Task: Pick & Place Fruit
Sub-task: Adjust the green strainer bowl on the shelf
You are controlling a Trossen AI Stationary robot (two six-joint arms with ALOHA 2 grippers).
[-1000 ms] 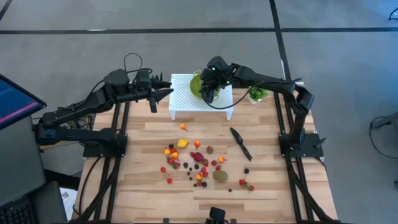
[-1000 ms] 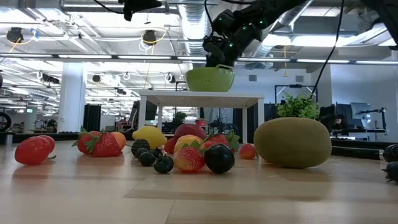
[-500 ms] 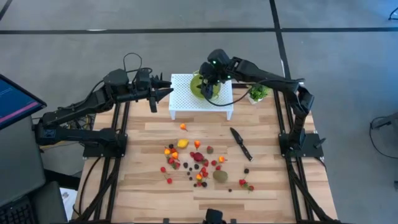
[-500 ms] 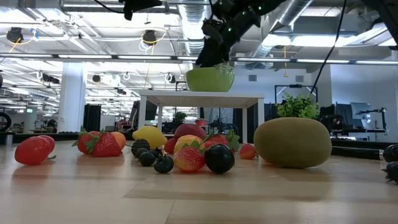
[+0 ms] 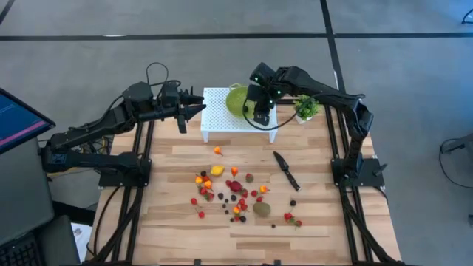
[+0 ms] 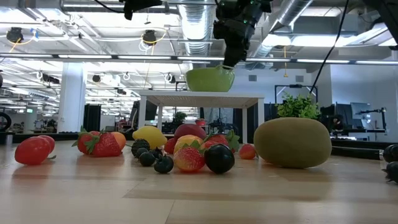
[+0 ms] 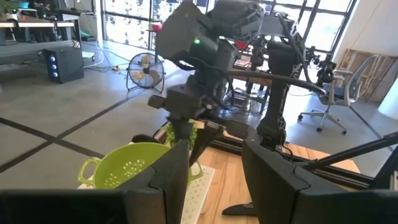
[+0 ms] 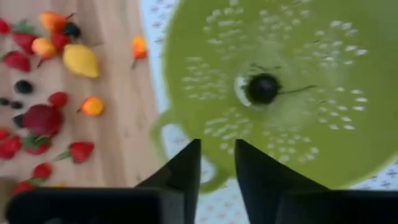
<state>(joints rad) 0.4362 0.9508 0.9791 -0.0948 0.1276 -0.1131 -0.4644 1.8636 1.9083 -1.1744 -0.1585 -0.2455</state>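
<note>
Tiny red, orange, yellow and purple fruit lie scattered mid-table; one dark berry, perhaps a blueberry, sits apart

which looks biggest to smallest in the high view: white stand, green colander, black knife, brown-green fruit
1. white stand
2. green colander, partly hidden by the right gripper
3. black knife, long but thin
4. brown-green fruit

I counted one green colander on one white stand, and inside it one dark berry. At six o'clock from the stand lay about two dozen small fruits, too tiny to count exactly. There was one black knife and one potted plant.
</note>
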